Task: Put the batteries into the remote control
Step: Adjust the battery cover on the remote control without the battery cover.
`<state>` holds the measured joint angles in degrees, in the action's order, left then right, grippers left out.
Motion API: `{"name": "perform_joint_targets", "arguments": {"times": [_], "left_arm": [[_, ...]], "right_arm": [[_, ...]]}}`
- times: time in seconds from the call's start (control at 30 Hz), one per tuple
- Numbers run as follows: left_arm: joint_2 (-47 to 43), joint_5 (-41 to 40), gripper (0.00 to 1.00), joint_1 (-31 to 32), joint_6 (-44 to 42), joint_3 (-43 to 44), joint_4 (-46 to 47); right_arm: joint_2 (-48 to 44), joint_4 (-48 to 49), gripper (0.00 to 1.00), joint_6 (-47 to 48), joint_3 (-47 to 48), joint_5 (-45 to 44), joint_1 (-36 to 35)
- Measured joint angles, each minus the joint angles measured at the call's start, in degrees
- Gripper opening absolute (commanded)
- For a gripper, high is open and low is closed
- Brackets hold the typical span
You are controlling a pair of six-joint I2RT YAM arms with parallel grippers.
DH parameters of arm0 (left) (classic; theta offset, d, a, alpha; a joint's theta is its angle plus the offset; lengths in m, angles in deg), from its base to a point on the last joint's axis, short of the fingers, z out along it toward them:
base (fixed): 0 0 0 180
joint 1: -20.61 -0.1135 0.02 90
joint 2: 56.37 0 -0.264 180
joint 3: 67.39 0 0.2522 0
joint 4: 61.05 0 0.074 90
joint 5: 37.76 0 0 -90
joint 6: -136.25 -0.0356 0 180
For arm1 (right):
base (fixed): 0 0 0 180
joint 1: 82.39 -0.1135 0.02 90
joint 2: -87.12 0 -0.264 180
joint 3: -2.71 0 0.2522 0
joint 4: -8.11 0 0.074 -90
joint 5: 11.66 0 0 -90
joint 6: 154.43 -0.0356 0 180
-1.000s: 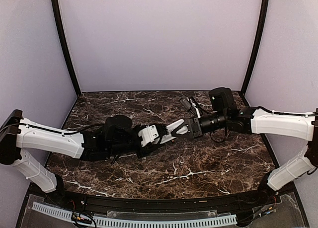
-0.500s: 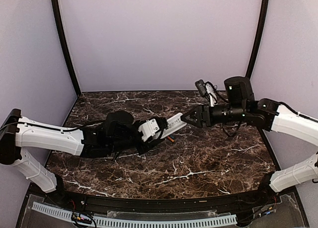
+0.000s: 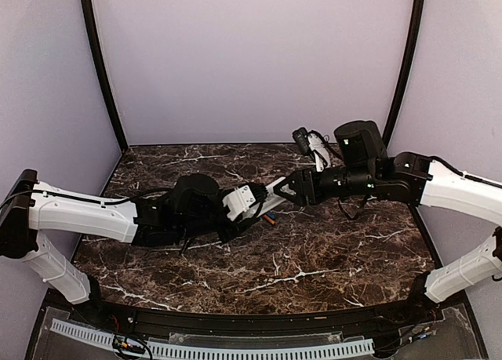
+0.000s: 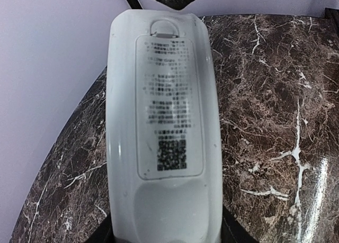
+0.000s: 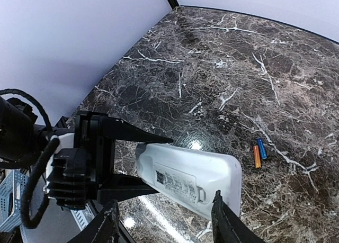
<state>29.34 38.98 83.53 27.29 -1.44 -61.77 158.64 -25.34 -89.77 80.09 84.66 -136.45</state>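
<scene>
While my left jaws are clamping the remote point(image 5: 185, 174), my right jaws are hanging open around its end, batteries point(image 5: 259, 154) lying near it.

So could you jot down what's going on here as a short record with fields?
Remote control: held above the table, labelled back showing, battery cover closed
Left gripper: shut on the remote control
Right gripper: open, at the remote's free end
Batteries: orange battery and blue battery, side by side on the marble table, not loaded yet
</scene>
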Motion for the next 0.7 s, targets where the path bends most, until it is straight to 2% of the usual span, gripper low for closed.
{"name": "perform_joint_targets", "arguments": {"times": [0.7], "left_arm": [[-0.1, -1.1, 0.0, 0.0, 0.3, 0.1, -1.1]], "right_arm": [[5.5, -0.1, 0.5, -2.6, 2.6, -1.9, 0.0]]}}
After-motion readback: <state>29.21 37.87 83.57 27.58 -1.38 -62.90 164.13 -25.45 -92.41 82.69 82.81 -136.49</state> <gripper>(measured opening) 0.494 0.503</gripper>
